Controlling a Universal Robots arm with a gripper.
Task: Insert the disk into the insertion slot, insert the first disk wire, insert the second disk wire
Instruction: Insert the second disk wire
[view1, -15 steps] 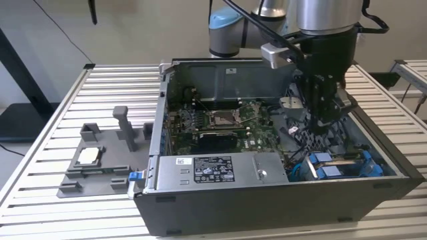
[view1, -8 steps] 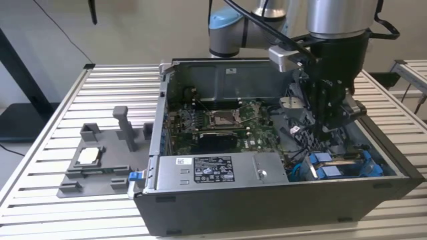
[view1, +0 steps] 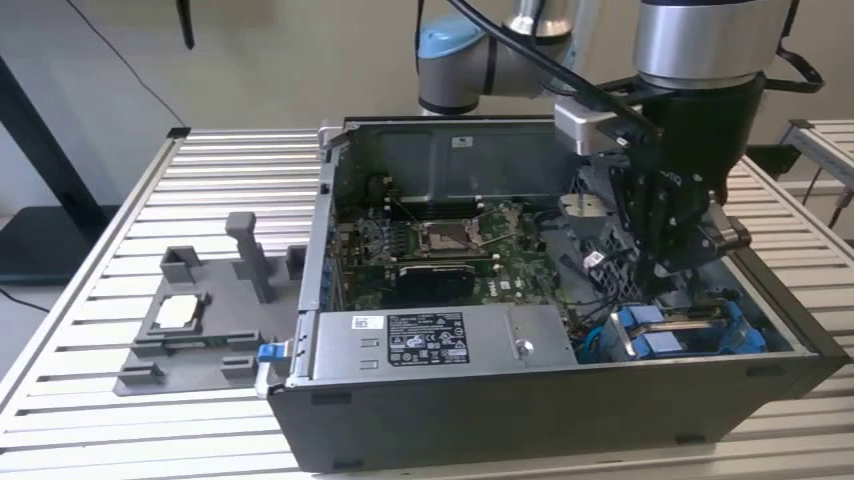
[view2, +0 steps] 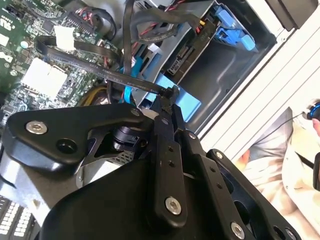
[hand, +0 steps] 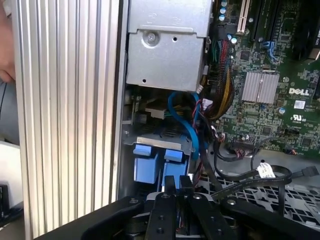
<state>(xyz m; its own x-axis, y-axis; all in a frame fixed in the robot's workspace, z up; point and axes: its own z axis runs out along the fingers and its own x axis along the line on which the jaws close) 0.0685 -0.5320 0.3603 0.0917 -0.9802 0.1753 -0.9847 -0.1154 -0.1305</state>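
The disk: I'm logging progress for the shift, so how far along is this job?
The disk looks already seated in the case's corner, blue carrier clips showing. In hand: the hand pinches a black wire's end just short of the disk's sockets. Left: both wires appear unplugged.

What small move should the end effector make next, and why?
Probably ease the black wire toward the disk: the end effector is shut on that wire, the disk sits in the insertion slot, and the wire's end and the disk are apart.
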